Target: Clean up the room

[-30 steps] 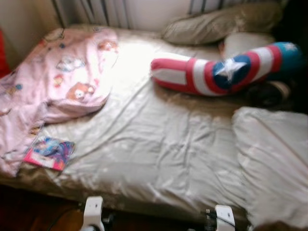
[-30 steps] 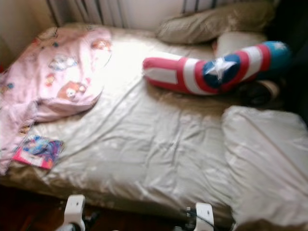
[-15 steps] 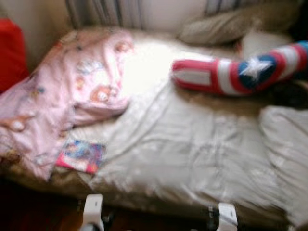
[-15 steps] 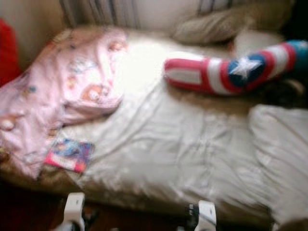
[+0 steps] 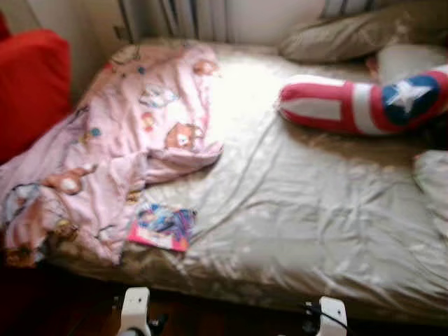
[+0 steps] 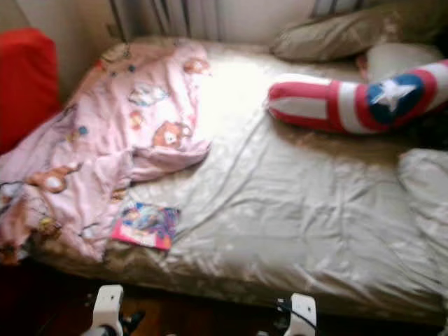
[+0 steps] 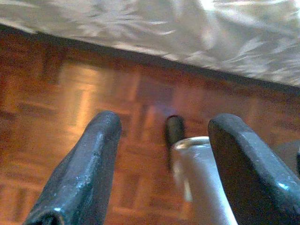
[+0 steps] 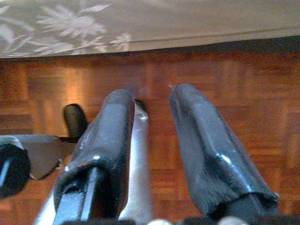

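Note:
A beige satin bed lies before me. A crumpled pink cartoon-print blanket covers its left side and hangs over the near edge. Beside the blanket, close to the bed's front edge, rests a colourful pink and blue book. A red, white and blue star-print long pillow lies at the back right. Both arms hang low in front of the bed. My left gripper is open over the parquet floor, holding nothing. My right gripper is also open and empty above the floor.
A red upholstered seat stands left of the bed. Beige pillows lie at the head near the curtains, and a pale pillow sits at the right edge. The white wrist housings show at the bottom.
The camera has swung to the left, so the bed shifted right in view and the red seat came in. Nothing on the bed moved; both arms still hang.

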Tool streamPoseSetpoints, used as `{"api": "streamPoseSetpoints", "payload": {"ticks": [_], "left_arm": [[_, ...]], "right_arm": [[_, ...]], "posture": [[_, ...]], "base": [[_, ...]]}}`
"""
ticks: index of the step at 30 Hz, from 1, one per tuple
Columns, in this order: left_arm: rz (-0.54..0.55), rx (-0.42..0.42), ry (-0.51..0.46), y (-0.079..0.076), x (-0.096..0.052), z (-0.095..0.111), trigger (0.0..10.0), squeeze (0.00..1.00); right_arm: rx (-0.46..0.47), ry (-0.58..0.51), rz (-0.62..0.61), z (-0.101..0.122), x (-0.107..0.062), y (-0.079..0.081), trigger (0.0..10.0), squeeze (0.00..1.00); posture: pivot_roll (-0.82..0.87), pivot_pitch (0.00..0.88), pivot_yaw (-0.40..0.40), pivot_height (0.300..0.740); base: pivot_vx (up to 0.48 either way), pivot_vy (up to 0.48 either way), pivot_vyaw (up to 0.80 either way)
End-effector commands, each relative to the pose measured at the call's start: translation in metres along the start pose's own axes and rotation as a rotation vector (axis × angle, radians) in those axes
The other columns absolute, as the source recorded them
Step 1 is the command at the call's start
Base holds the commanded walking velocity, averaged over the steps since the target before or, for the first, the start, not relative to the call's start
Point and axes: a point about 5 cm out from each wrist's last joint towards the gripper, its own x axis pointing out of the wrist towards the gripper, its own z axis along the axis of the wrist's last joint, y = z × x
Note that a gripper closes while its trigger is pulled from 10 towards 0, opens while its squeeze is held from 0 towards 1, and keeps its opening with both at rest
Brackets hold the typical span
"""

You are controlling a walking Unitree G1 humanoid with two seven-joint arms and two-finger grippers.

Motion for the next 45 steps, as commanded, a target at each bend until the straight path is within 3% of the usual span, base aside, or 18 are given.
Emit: {"api": "streamPoseSetpoints", "payload": {"ticks": [1,20,29,36,45], "left_arm": [[-0.010,0.009,0.039,-0.003,-0.002,-0.012,10.0,0.00],[0.000,-0.001,0.055,-0.002,-0.003,-0.016,10.0,0.00],[-0.014,0.025,0.048,-0.002,-0.003,-0.013,10.0,0.00],[0.005,0.010,0.058,0.001,-0.005,-0.018,10.0,0.00],[0.003,0.024,0.026,0.000,-0.002,-0.009,10.0,0.00]], "right_arm": [[0.034,0.025,-0.029,-0.011,-0.003,-0.008,10.0,0.00],[0.025,0.042,-0.020,-0.019,-0.004,-0.006,10.0,0.00],[0.076,-0.003,-0.025,-0.007,-0.002,-0.008,10.0,0.00],[0.046,0.029,-0.018,-0.015,-0.004,-0.007,10.0,0.00],[0.051,0.007,-0.009,-0.009,-0.003,-0.006,10.0,0.00]], "posture": [[-0.05,0.184,0.005,0.740],[-0.04,0.182,0.002,0.740],[-0.05,0.193,0.013,0.740],[-0.04,0.194,0.008,0.740],[-0.05,0.183,0.013,0.740]], "base": [[0.000,0.465,0.00],[0.000,0.465,0.00],[0.000,0.463,0.00],[0.000,0.461,0.00],[0.000,0.037,0.00]]}}
